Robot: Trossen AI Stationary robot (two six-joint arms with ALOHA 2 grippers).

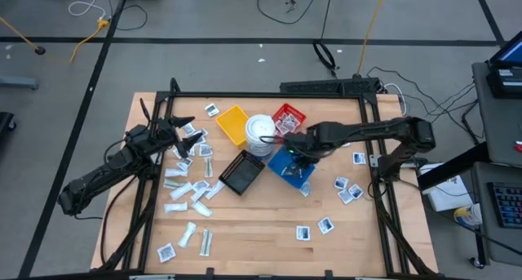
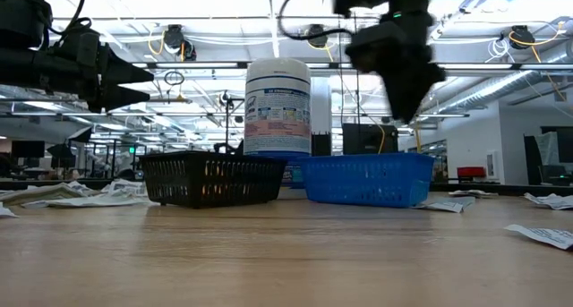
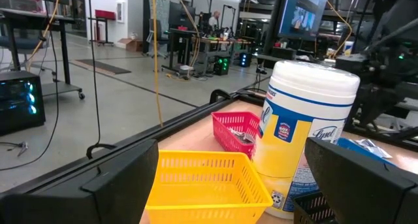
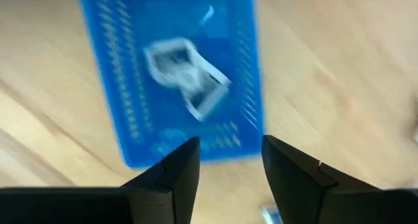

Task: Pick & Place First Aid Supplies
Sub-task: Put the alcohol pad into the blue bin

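My right gripper [image 4: 228, 149] hangs open above the blue tray [image 4: 130, 67], pointing down, with nothing between its fingers. White packets [image 4: 188, 79] lie in a small heap inside that tray. In the high view the gripper [image 1: 298, 152] stands over the blue tray [image 1: 287, 171] at mid-table. More white packets lie flat on the wood at the left [image 1: 186, 188] and the right [image 1: 349, 190]. My left gripper [image 1: 184, 135] waits open at the left, level, facing the trays.
A yellow tray [image 1: 232, 123], a red tray [image 1: 289, 117], a black tray [image 1: 242, 172] and a round white tub [image 1: 261, 133] cluster at mid-table beside the blue tray. A few packets [image 1: 313, 228] lie near the front edge. A dark frame borders the table.
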